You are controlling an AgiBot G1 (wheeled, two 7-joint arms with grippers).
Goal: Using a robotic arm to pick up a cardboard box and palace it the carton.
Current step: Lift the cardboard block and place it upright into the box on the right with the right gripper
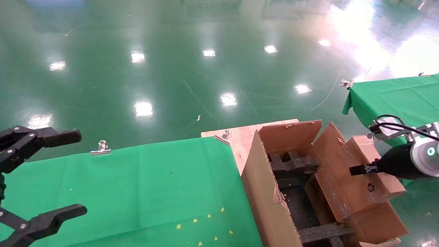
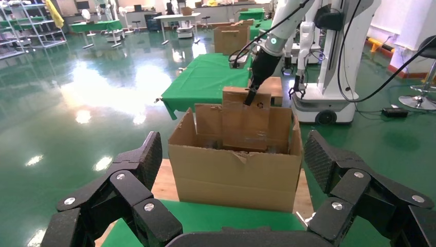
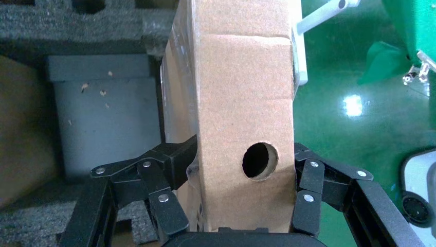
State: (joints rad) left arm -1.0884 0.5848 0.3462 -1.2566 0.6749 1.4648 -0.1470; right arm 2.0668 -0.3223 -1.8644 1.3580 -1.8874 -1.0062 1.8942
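The white robotic arm (image 1: 427,154) with its green ring reaches in from the right. My right gripper (image 1: 356,169) is shut on the small cardboard box (image 1: 360,151), which is tilted over the right side of the open carton (image 1: 260,185). In the right wrist view the fingers (image 3: 177,159) clamp both sides of the cardboard box (image 3: 241,92) next to its round hole. Black foam blocks (image 1: 291,164) lie inside the carton. The left wrist view shows the cardboard box (image 2: 246,121) standing partly inside the carton (image 2: 236,170). My left gripper (image 1: 68,175) is open and empty at the far left.
The carton stands on a wooden board (image 1: 240,137) beside a green-clothed table (image 1: 137,188) with metal clips (image 1: 101,147) at its far edge. A second green table (image 1: 394,96) is at the right. Glossy green floor lies beyond.
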